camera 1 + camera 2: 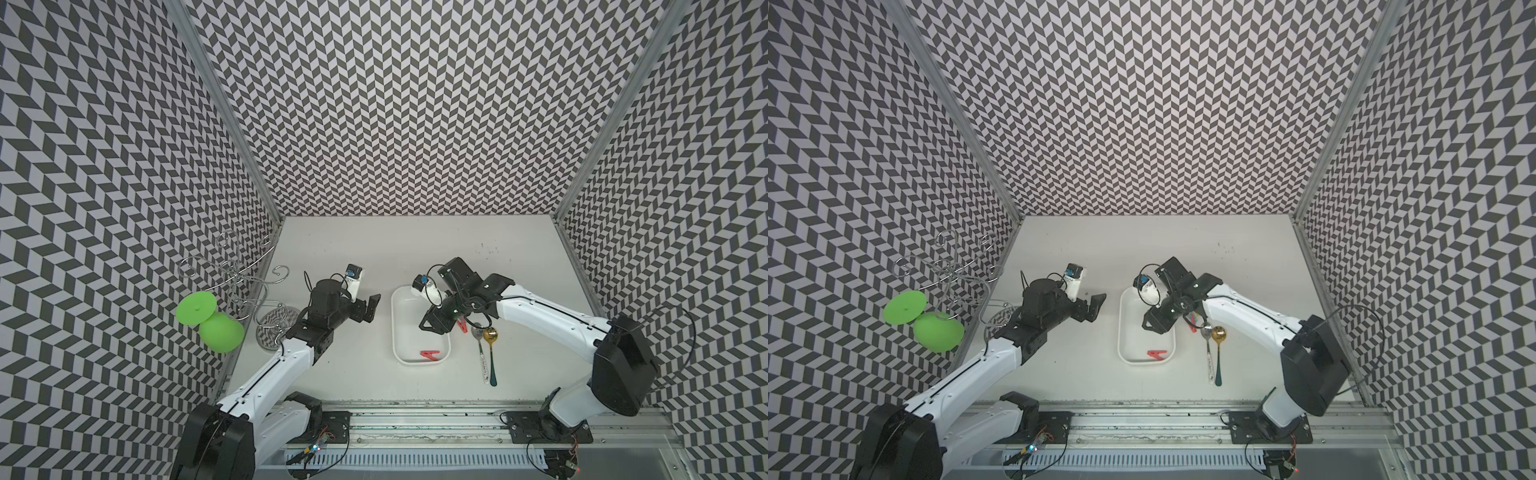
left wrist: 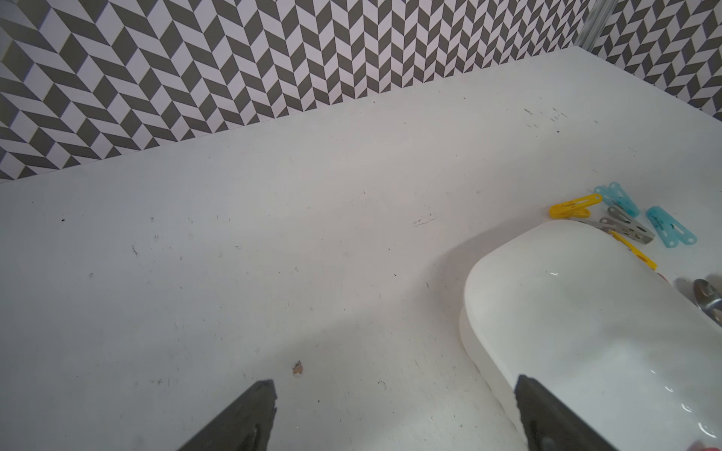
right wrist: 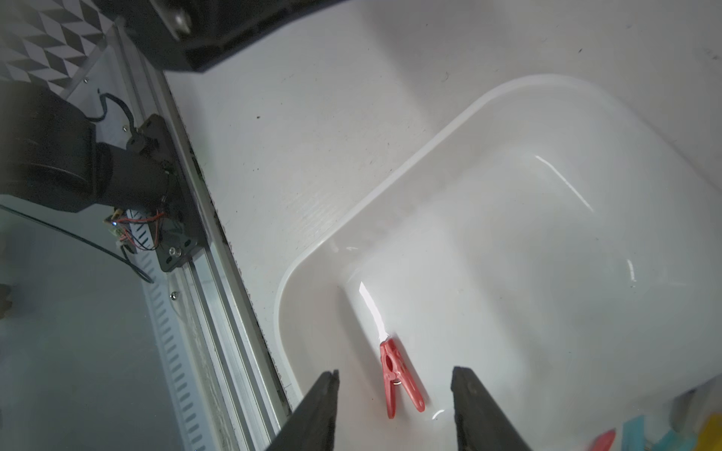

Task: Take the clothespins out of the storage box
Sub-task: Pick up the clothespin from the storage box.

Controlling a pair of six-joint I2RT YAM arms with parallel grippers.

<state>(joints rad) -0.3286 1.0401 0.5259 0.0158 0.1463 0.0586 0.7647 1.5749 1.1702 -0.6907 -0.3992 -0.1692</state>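
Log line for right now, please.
right gripper: open, aimed at red clothespin in box | left gripper: open, beside box | other clothespins: on table

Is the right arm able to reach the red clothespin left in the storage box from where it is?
Probably yes: the right gripper hangs open over the storage box, and the red clothespin lies alone on its floor, nothing covering it.

Glossy, smooth white plastic for the storage box (image 3: 547, 273), streaked with bright reflections. Smooth red plastic with a small metal spring for the clothespin (image 3: 396, 377) inside. Matt white, scuffed and dark-speckled, for the tabletop (image 2: 273, 242). Polished metal for the spoons (image 1: 481, 357) toward its right edge, shiny chrome wire for the stand (image 1: 245, 282) at its left edge.
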